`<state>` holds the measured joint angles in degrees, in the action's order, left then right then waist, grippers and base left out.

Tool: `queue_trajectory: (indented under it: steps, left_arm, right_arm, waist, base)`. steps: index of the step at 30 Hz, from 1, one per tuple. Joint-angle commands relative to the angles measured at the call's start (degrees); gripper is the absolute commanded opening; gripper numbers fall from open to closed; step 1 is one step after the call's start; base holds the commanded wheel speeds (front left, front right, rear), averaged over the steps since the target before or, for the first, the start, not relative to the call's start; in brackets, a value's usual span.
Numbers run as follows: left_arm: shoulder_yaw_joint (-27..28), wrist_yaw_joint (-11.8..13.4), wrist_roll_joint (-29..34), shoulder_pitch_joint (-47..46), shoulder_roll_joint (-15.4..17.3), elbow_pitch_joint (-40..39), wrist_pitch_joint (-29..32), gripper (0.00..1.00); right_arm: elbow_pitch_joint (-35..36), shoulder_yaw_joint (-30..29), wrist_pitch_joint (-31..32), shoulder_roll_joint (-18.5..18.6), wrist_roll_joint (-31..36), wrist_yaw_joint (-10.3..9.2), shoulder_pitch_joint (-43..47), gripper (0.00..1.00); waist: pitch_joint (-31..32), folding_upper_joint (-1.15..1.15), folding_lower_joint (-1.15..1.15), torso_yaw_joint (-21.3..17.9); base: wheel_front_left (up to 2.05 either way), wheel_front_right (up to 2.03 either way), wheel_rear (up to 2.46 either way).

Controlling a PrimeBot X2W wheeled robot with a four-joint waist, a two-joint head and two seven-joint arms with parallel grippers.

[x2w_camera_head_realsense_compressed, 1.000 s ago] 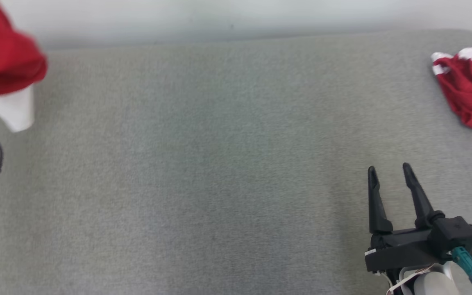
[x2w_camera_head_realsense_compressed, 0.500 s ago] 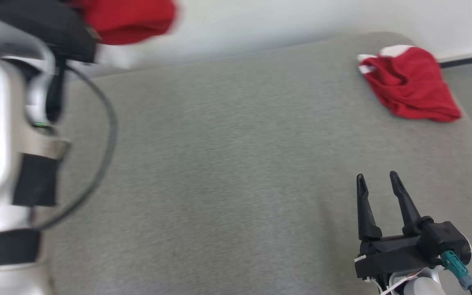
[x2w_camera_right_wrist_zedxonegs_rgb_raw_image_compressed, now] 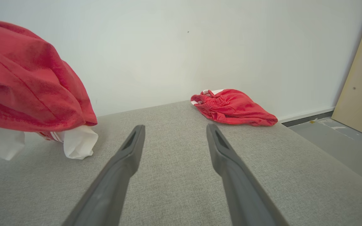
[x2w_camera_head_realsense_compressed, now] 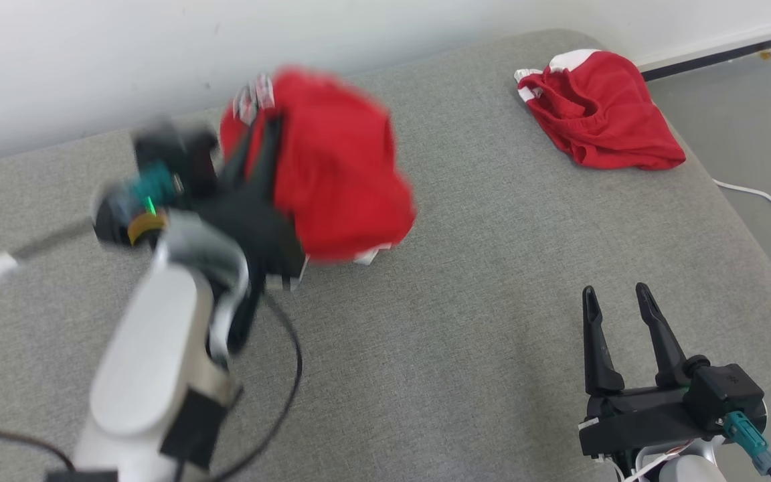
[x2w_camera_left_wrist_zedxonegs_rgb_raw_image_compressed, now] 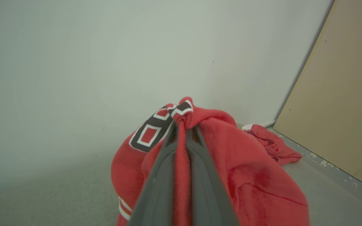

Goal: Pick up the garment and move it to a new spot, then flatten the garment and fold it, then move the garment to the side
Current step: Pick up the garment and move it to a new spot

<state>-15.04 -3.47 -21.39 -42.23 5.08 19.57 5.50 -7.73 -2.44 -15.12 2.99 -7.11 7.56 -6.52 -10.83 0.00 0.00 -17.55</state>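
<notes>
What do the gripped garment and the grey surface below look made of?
Garment: soft matte red knit, probably cotton jersey; it bunches and drapes in folds, with white trim and a black-and-white print. Surface: matte grey woven upholstery, going by its fine flecked grain; rounded corner suggests padding.

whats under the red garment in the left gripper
Grey cushion; the white part of the red garment hangs lowest. The patch directly beneath is covered, so contact is unclear.
</notes>
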Motion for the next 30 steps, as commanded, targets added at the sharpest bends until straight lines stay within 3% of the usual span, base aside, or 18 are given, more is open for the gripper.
queue_trajectory:
  steps: [1, 9, 10, 11, 14, 22, 30]
  left_arm:
    - [-0.2, 0.5, -0.3, 2.2, -0.2, 0.9, -1.0, 0.00]
    - [-3.5, 0.9, -2.7, 12.3, -1.7, 10.7, -5.5, 0.00]
    - [-4.2, 0.7, -2.7, 12.5, -1.8, 11.4, -6.3, 0.38]
    - [-4.8, 0.5, -2.8, 12.6, -2.0, 12.0, -7.0, 1.00]
    - [-7.0, -0.1, -3.3, 12.1, -2.1, 12.9, -9.1, 1.00]
    - [-8.2, 2.0, -4.1, 10.2, -1.9, 9.7, -15.2, 1.00]
    - [-6.3, 3.7, -2.0, 13.7, 4.4, 4.6, -17.9, 1.00]
  right_arm:
    - [-0.2, 0.2, 0.0, -0.2, -0.4, -0.17, -0.2, 1.00]
    - [-0.8, 0.0, 0.0, -0.2, 0.2, -0.17, -0.6, 1.00]
    - [-0.8, -0.1, 0.0, -0.2, 0.3, -0.16, -0.6, 1.00]
    - [-0.8, -0.3, 0.0, -0.2, 0.5, -0.17, -0.6, 1.00]
    - [-0.8, -0.8, 0.0, -0.2, 1.2, -0.16, -0.3, 1.00]
    - [-0.8, -1.6, 0.0, -0.2, 1.9, -0.16, 1.8, 1.00]
    - [-0.5, -2.2, 0.0, -0.2, 1.7, -0.16, 3.3, 1.00]
  waist:
    - [-0.1, 0.00, 0.00, 0.0]
    - [0.2, 0.00, 0.00, 2.0]
    - [0.3, 0.00, 0.00, 2.3]
    - [0.5, 0.00, 0.00, 2.8]
    - [1.4, 0.00, 0.00, 4.2]
    - [5.4, 0.00, 0.00, 8.5]
    - [8.0, 0.00, 0.00, 12.5]
  base:
    - [0.00, 0.00, 0.00]
    - [0.00, 0.00, 0.00]
    - [0.00, 0.00, 0.00]
    - [0.00, 0.00, 0.00]
    - [0.00, 0.00, 0.00]
    - [0.00, 0.00, 0.00]
    - [0.00, 0.00, 0.00]
